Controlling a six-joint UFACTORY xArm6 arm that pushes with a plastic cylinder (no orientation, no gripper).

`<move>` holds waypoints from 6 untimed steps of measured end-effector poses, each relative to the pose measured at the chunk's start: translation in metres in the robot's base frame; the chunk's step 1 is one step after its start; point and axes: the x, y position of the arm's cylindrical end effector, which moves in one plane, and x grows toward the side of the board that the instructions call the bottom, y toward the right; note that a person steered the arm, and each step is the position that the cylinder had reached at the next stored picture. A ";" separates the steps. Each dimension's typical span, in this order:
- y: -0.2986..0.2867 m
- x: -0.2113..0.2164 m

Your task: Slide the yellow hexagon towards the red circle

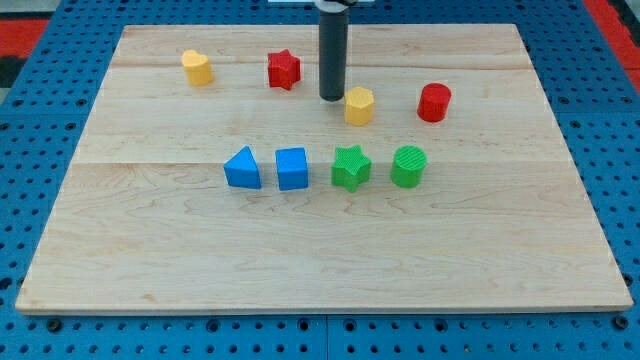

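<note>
The yellow hexagon (359, 105) sits on the wooden board, right of centre in the upper half. The red circle (434, 102), a short cylinder, stands to its right with a gap of roughly one block width between them. My tip (332, 97) rests on the board just left of the yellow hexagon, close to or touching its left side. The dark rod rises straight up from it to the view's top.
A second yellow block (198, 68) is at upper left, a red star (284, 69) beside it. A row below holds a blue triangle (243, 168), blue cube (292, 168), green star (350, 167) and green cylinder (408, 166). The board (150, 250) lies on blue pegboard.
</note>
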 end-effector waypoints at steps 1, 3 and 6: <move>-0.021 0.004; 0.022 0.015; 0.042 0.024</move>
